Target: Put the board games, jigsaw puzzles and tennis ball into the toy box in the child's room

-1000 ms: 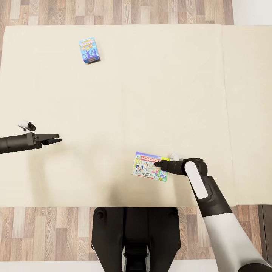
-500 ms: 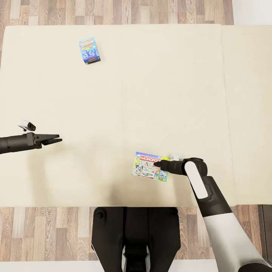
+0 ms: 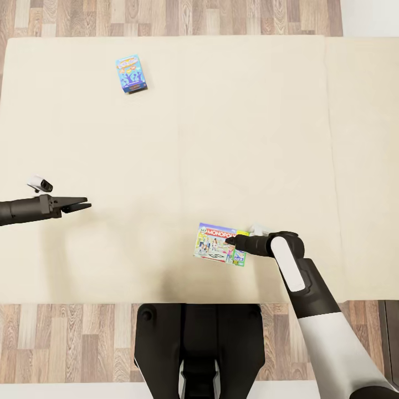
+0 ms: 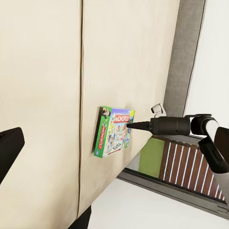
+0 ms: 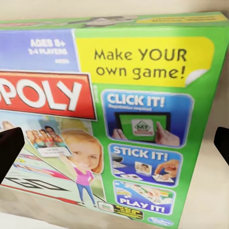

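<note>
The right arm reaches in from the near right corner, white forearm angled up toward the bed (image 3: 166, 138), then bends at the wrist so the dark end effector (image 3: 230, 241) points sideways over the Monopoly box (image 3: 213, 249). That box lies flat on the cream mattress near the bed's near edge (its printed lid facing up). From the right wrist, the two dark fingertips (image 5: 10, 151) stand wide apart at either edge of the picture with the box lid between them, so the end effector is spread open and has hold of nothing; whether the tips touch the lid I cannot tell.

The left arm stretches in low and nearly level from the left, its end effector (image 3: 83, 204) hovering over bare mattress, well apart from both boxes. Its two thin fingers sit wide apart at the tips, with nothing between them.

The small blue box (image 3: 131, 73) rests far across the bed, near the far edge, upright in its print and a little tilted.
</note>
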`<state>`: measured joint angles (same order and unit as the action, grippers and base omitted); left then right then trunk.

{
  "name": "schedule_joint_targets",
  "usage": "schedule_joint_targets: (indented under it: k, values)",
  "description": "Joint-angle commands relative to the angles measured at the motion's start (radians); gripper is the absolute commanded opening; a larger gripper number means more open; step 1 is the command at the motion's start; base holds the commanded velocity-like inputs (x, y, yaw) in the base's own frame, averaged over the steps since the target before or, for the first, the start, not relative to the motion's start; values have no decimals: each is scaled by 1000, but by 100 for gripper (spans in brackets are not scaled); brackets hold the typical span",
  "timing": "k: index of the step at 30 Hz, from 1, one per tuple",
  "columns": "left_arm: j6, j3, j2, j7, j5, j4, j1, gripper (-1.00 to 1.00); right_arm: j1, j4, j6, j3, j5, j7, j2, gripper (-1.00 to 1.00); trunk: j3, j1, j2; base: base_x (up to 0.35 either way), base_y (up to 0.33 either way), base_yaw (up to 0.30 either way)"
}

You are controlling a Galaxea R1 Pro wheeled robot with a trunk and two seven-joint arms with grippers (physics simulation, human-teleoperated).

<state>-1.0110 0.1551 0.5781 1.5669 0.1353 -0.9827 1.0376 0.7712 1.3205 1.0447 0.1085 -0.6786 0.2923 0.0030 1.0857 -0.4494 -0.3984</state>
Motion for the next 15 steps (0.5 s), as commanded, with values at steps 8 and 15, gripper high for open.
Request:
schedule_joint_targets:
  k: [8,15]
  values:
    - [-11,0,0,4,0,0,-1,100,0,0,3,0,-10,10,0,100,1,-1,-2,0,59,0]
    - [-12,-1,0,4,0,0,-3,100,0,0,3,0,-10,10,0,100,1,-1,-2,0,47,0]
